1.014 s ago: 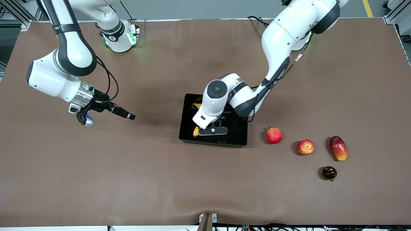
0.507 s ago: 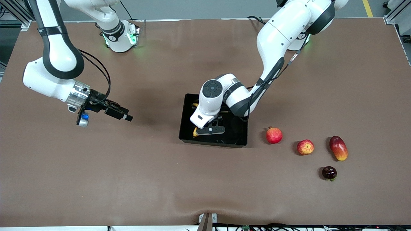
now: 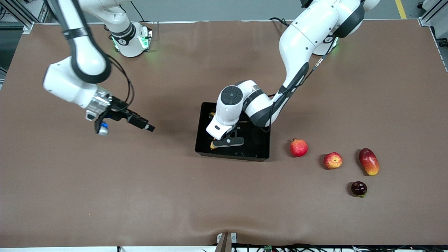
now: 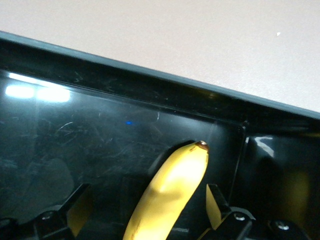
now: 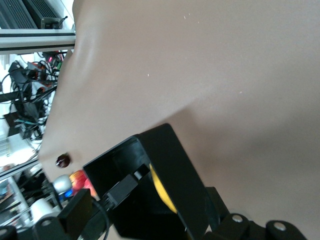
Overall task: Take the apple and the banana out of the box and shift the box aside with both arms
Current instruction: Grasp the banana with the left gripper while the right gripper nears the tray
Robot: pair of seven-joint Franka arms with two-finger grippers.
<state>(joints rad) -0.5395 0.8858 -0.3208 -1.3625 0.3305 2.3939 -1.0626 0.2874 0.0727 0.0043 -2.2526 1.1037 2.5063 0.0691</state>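
The black tray (image 3: 231, 156) sits mid-table. The yellow banana (image 3: 212, 145) lies in it, mostly hidden under the left arm. My left gripper (image 3: 228, 141) is down inside the tray, open. In the left wrist view the banana (image 4: 172, 192) lies between the fingers (image 4: 79, 212) with a gap on each side, by the tray wall (image 4: 150, 85). The apple (image 3: 332, 160) sits on the table toward the left arm's end. My right gripper (image 3: 140, 123) is open and empty over bare table beside the tray. Its wrist view shows the tray (image 5: 170, 150) and banana (image 5: 161, 192).
A red pomegranate (image 3: 298, 147) sits between the tray and the apple. A red-orange mango (image 3: 369, 161) lies past the apple, toward the left arm's end. A small dark round fruit (image 3: 359, 188) lies nearer the front camera than both.
My right gripper has moved toward the tray. My left gripper has shifted slightly inside the tray. The banana and the other fruits have not moved.
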